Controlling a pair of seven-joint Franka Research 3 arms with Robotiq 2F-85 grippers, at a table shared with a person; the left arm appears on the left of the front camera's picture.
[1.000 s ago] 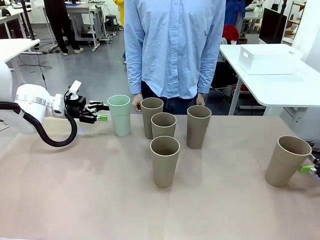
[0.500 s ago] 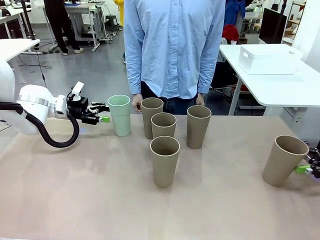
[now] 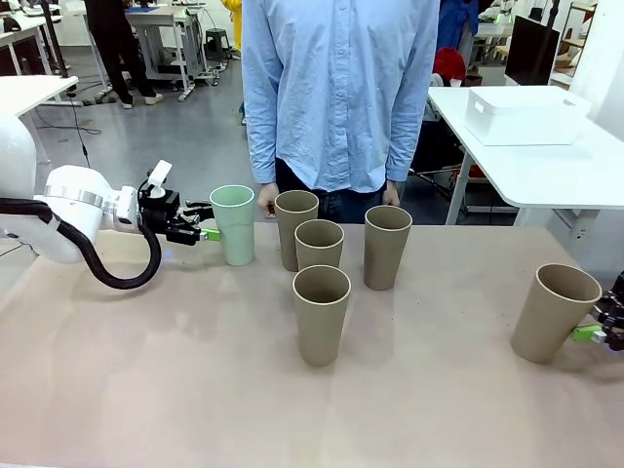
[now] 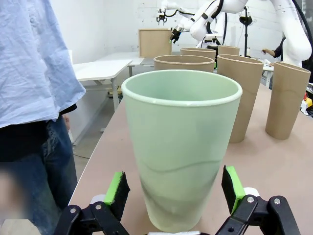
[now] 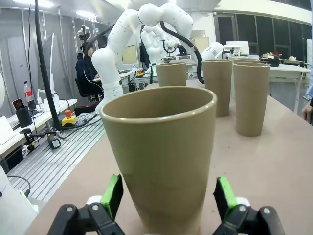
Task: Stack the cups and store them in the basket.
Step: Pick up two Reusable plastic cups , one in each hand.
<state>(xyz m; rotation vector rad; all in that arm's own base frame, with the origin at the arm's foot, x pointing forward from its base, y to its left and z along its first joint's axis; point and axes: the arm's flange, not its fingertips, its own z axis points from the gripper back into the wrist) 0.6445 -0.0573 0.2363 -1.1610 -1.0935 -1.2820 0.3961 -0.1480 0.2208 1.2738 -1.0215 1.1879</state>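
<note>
Closer than a second ago, the left fingers have slid up to the mint cup, and the lone tan cup near the bench's right edge has edged inward with the right fingers. Both pairs stand open, straddling their cups with gaps beside the green pads. Four more tan cups cluster mid-bench. The basket sits well apart on a white side table.

These cups look light, stiff and matte, so grip should be fair. But they are tall and tapered, so a squeeze low on the wall seems safest.

The lone tan cup's base drops below the right wrist view. The right arm is cut off at the front view's edge, and the basket's handle hole cannot be made out.
</note>
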